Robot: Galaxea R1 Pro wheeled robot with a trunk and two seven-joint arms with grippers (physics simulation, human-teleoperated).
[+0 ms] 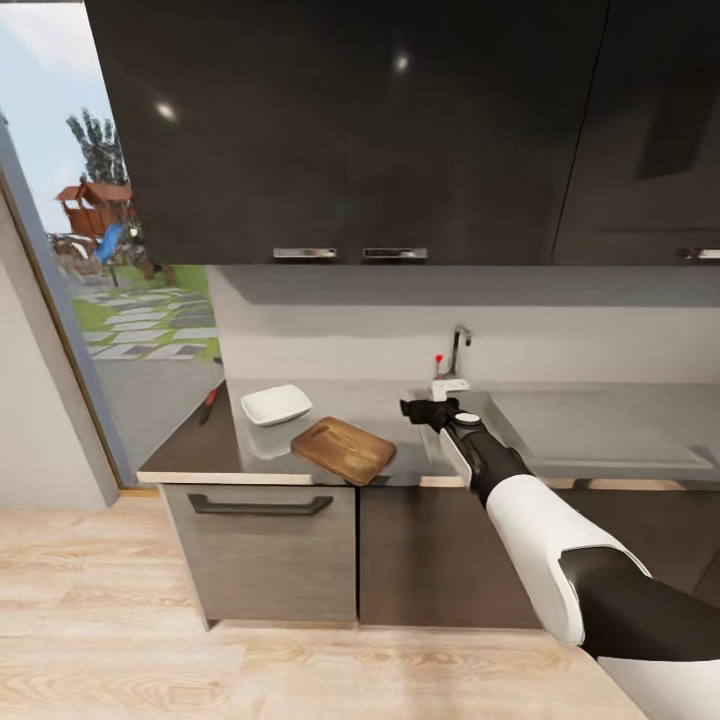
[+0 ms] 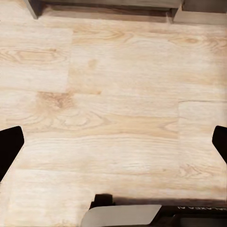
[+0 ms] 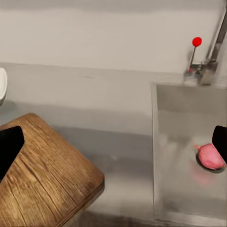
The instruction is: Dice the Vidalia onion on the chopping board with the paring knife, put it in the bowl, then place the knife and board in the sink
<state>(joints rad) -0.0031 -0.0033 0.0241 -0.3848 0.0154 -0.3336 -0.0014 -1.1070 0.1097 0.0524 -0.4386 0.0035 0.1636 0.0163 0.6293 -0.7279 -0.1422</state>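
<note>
The pinkish Vidalia onion [image 3: 209, 156] lies on the bottom of the grey sink [image 3: 185, 118], below the chrome tap [image 3: 211, 52] with its red knob. My right gripper [image 1: 416, 409] hovers open over the countertop [image 1: 400, 400] at the sink's left rim, between the chopping board [image 1: 343, 449] and the basin, holding nothing. In the right wrist view the board [image 3: 47, 175] is close by and the onion is off to one side. The white bowl [image 1: 275, 404] stands behind the board. The paring knife [image 1: 208, 403] lies at the counter's left end. My left gripper [image 2: 113, 146] hangs open over the floor.
Dark wall cabinets [image 1: 340, 130] hang above the counter. The sink's flat drainboard [image 1: 600, 428] stretches to the right. A glass door [image 1: 110, 290] to the garden is at the left. Light wooden floor [image 1: 200, 640] lies in front of the dark cabinet fronts [image 1: 260, 540].
</note>
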